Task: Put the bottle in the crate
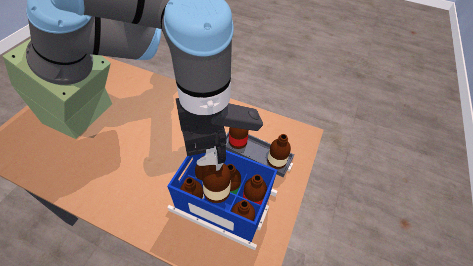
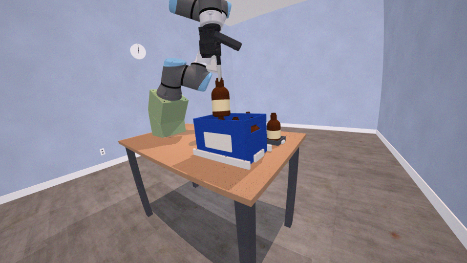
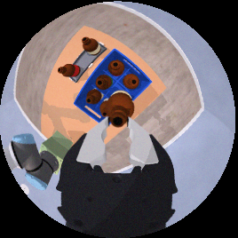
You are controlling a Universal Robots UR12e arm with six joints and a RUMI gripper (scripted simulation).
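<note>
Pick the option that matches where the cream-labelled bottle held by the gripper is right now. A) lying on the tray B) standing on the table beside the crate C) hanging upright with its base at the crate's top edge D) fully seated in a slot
C: the fingers pinch the neck of the bottle, and most of its body shows above the blue crate.

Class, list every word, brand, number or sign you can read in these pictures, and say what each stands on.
None can be read.
Crate: its white label panel is blank.
Held bottle in the gripper: plain cream band, no lettering.
Tray bottles: plain red and cream bands.
</note>
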